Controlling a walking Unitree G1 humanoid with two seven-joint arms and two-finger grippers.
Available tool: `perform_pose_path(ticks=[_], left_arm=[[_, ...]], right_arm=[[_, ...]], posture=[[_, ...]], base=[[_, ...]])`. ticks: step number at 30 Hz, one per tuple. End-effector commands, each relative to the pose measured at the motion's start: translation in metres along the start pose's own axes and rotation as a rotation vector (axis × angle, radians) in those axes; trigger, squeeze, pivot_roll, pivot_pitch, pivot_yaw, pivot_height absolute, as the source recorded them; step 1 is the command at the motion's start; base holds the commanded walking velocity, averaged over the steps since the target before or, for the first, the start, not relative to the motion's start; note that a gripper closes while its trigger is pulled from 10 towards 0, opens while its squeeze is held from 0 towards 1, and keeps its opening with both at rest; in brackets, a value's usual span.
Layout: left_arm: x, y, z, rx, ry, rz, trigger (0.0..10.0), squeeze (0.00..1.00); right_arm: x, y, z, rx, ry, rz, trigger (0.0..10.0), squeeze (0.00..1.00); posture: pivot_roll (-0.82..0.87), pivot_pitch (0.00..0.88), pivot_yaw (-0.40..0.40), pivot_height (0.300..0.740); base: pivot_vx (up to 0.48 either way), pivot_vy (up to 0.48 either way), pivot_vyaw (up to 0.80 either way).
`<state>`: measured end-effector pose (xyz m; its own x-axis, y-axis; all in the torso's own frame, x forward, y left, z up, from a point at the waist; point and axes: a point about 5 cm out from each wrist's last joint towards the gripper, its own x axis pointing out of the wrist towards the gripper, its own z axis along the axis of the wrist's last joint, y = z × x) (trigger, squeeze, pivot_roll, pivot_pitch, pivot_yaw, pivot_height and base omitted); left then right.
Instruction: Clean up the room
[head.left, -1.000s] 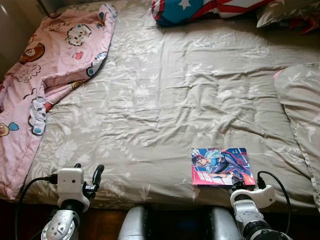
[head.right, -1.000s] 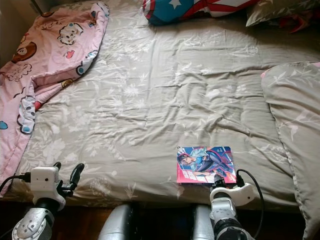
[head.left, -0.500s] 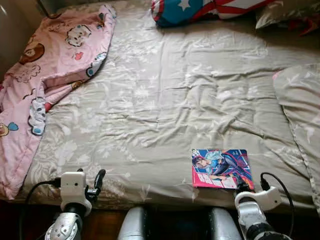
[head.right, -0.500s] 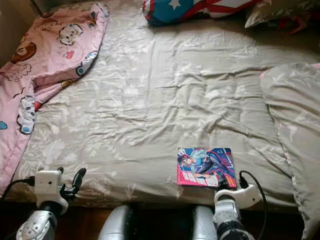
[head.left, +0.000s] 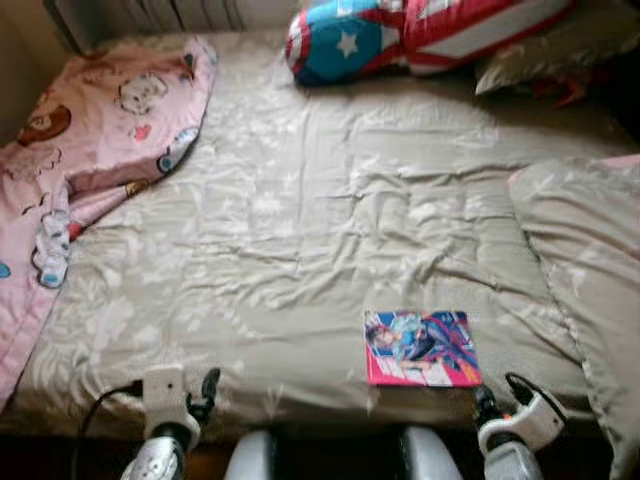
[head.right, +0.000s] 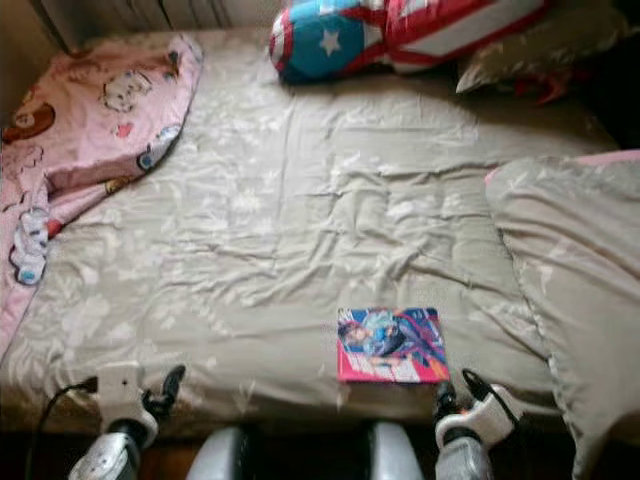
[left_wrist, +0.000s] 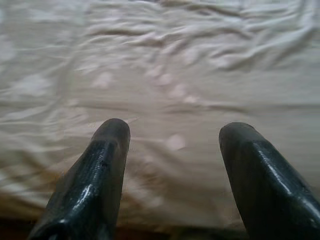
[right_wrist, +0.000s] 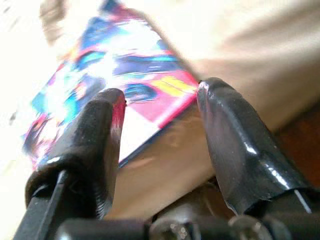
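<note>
Beige floral sheets cover the bed (head.left: 330, 220), where a comic (head.left: 421, 347) lies flat near the front edge, right of centre, with a pink blanket (head.left: 80, 140) heaped along the left side, a star pillow (head.left: 400, 35) at the head and a beige duvet (head.left: 585, 260) bunched on the right. The right end effector (right_wrist: 160, 117) hangs just off the bed's edge below the comic's near corner, fingers spread and holding nothing. The left end effector (left_wrist: 172, 150) hovers at the front edge well to the comic's left, likewise spread over bare sheet.
</note>
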<state>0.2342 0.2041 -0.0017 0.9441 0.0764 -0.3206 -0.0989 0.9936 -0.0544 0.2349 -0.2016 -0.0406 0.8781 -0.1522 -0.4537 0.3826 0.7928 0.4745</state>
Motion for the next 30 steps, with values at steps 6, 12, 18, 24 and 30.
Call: perform_pose_path(ticks=[6,12,18,24,30], left_arm=[[0.004,-0.007,-0.033,-0.124,0.198,0.003,10.0,0.0],[-0.006,-0.007,-0.06,-0.054,0.361,0.003,10.0,0.0],[-0.013,-0.007,-0.076,-0.046,0.439,0.027,10.0,0.0],[-0.02,-0.006,-0.089,-0.028,0.525,0.055,10.0,0.0],[-0.024,-0.002,-0.093,-0.026,0.559,0.075,10.0,0.0]], right_arm=[[-0.006,-0.005,-0.016,-0.191,0.116,-0.009,10.0,0.0],[-0.013,-0.016,-0.028,-0.319,0.225,-0.014,10.0,0.0],[-0.017,-0.024,-0.032,-0.376,0.272,-0.026,10.0,0.0],[-0.022,-0.032,-0.038,-0.44,0.348,-0.05,10.0,0.0],[-0.025,-0.04,-0.039,-0.489,0.387,-0.061,10.0,0.0]], posture=[[-0.1,0.003,0.022,0.717],[-0.11,0.0,0.007,0.74],[-0.12,0.0,0.001,0.74],[-0.12,0.0,-0.014,0.74],[-0.12,0.0,-0.026,0.74]], base=[[0.0,0.0,0.0],[0.0,0.0,0.0],[0.0,0.0,0.0],[0.0,0.0,0.0],[0.0,0.0,0.0]])
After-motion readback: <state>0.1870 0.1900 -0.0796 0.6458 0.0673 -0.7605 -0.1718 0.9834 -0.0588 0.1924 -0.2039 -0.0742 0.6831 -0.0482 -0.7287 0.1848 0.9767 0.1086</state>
